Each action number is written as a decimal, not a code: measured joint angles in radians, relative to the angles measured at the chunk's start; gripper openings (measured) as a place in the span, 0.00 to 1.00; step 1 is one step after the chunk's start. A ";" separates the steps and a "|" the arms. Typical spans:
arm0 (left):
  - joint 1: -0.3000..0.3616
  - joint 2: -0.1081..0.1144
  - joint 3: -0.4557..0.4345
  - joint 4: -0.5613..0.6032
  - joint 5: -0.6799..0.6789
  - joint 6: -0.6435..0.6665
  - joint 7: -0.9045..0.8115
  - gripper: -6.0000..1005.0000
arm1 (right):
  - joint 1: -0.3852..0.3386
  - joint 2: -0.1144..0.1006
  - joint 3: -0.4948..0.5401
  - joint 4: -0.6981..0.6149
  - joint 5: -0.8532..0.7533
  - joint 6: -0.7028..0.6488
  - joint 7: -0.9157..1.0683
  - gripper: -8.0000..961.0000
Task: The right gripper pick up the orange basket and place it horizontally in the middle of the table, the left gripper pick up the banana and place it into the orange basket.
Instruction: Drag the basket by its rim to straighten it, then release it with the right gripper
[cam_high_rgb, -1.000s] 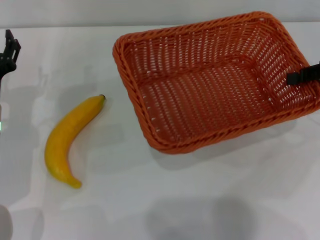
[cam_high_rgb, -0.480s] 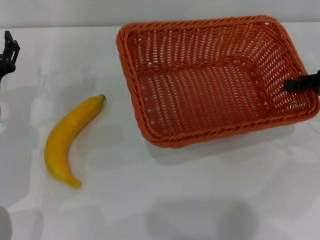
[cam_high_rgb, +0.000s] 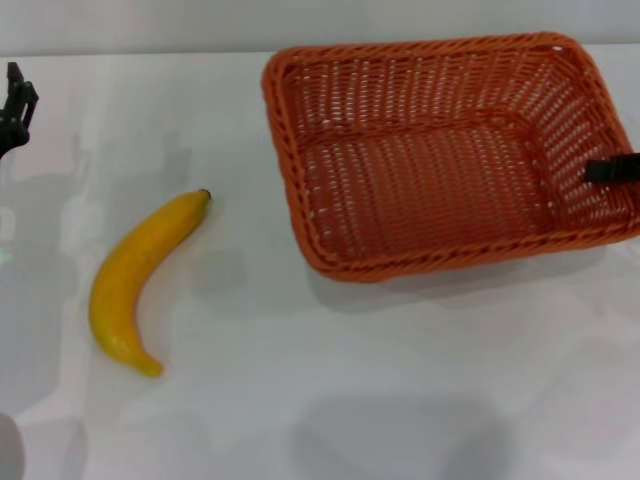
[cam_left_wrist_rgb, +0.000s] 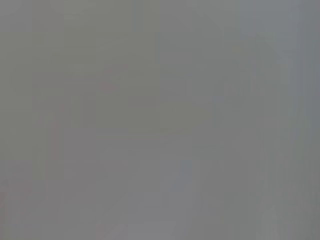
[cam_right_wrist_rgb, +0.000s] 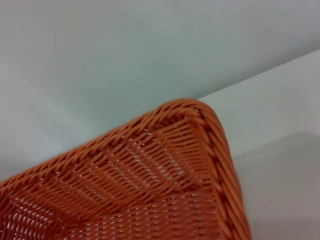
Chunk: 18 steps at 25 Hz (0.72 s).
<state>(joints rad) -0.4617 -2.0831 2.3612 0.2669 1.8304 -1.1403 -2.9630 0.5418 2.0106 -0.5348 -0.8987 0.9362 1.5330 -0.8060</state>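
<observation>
The right gripper (cam_high_rgb: 612, 169) grips the right wall of the orange basket (cam_high_rgb: 450, 150) at the table's (cam_high_rgb: 400, 380) far right; the banana (cam_high_rgb: 140, 280) lies well left; the left gripper (cam_high_rgb: 14, 105) waits at the left edge, its finger state impossible to tell.

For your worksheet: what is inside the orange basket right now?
The orange basket holds only a black finger of the right claw at its side wall. The banana lies outside.

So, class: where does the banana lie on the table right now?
In the head view the banana lies on the robot's left of the table, apart from the orange basket, with the left pincer at the far-left edge.
</observation>
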 joint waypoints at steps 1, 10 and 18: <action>0.000 0.000 0.000 0.000 0.000 0.000 -0.001 0.82 | -0.004 0.000 -0.006 -0.003 0.000 -0.016 -0.002 0.16; 0.000 0.000 0.002 0.000 -0.001 0.000 0.001 0.81 | -0.031 0.000 -0.069 -0.036 -0.005 -0.109 -0.015 0.16; 0.000 0.000 0.000 0.000 0.000 0.000 0.001 0.81 | -0.045 0.000 -0.098 -0.057 -0.002 -0.119 -0.006 0.16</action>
<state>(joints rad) -0.4616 -2.0832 2.3615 0.2669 1.8300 -1.1403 -2.9620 0.4970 2.0110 -0.6327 -0.9553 0.9342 1.4139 -0.8125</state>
